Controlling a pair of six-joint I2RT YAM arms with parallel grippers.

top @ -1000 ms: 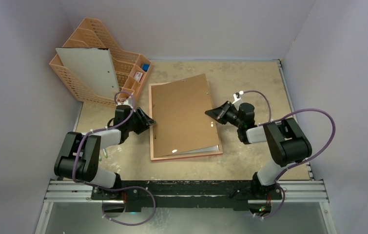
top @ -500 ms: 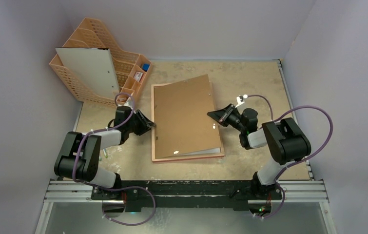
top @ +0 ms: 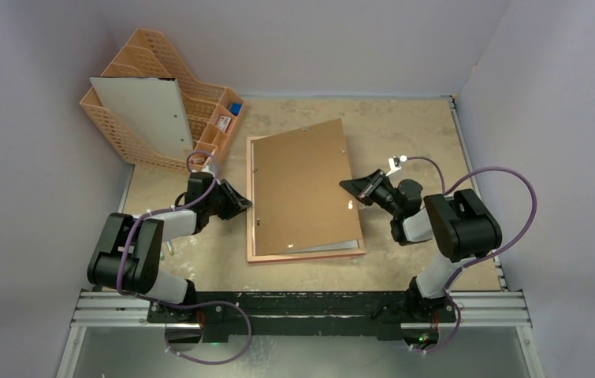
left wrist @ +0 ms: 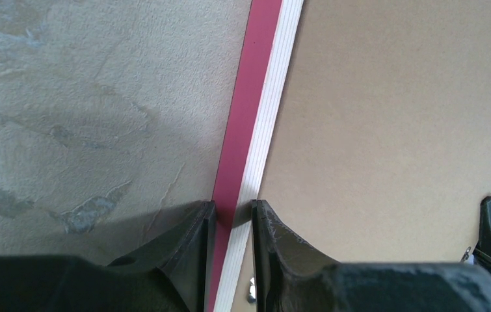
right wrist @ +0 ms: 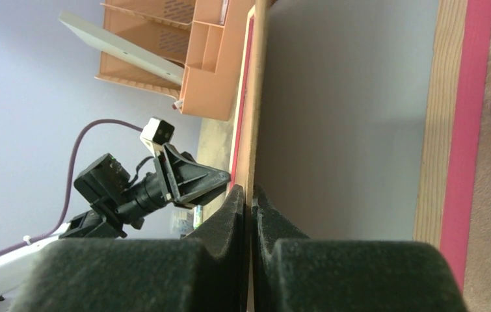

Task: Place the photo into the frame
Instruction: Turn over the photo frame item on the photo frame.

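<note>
Frame [top: 302, 256] is lying reverse side up on the desk [top: 404, 134], between the two arms, with its pink-red border showing all round. Photo: no printed face is showing in any view, so I cannot tell where it is. A flat grey sheet [right wrist: 346, 117] is lying in the frame's recess. It could be the pane or the back of a print; I cannot tell which.

Backing board [top: 302, 189] is sitting tilted over the frame, with its left edge low against the frame's left rail and its right edge raised off it. Right claw [right wrist: 248, 192] is clamping that raised edge, its jaws almost together on the thin board. Judgement: the board is being fitted back like a hinged lid to close the recess underneath.

Left claw [left wrist: 233, 211] is straddling the frame's left rail with its jaws narrow. One fingertip is lying against the red outer face and the other over the white ribbed strip just inside it. It looks to be pinching the rail. Judgement: this arm is acting as an anchor, so the frame is not sliding or lifting with the board.

Further out, an orange desk organiser [top: 109, 118] is standing at the far left with a pale panel [top: 144, 114] leaning in it. Both are well apart from the frame, and neither claw is near them.

Judgement on progress: closing stage. The board is needing to go down into the frame. The risk is the board snagging and dragging the frame sideways.
</note>
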